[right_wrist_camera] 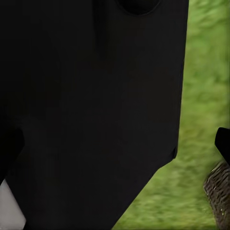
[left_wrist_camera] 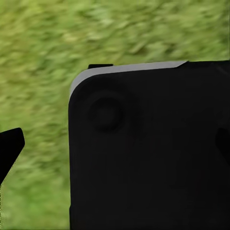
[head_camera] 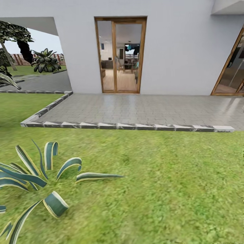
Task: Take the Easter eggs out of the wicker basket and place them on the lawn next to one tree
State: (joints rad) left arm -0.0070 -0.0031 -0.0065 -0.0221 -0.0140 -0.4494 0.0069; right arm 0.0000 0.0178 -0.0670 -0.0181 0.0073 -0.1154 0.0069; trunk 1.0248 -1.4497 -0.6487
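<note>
From the head we are looking over the lawn [head_camera: 162, 183] toward a grey paved patio [head_camera: 142, 110] and a glass door [head_camera: 120, 56], with a striped spiky plant [head_camera: 37, 179] low on our left. In the left wrist view we are seeing mottled grass behind a large black body part [left_wrist_camera: 148, 148], and we cannot tell whether those fingers are apart or together. In the right wrist view we are catching a woven edge of the wicker basket [right_wrist_camera: 219, 194] on the grass beside another dark body panel [right_wrist_camera: 91, 110], so we are judging the right arm the nearer one, though its fingers' state is likewise unclear and the eggs cannot be made out.
</note>
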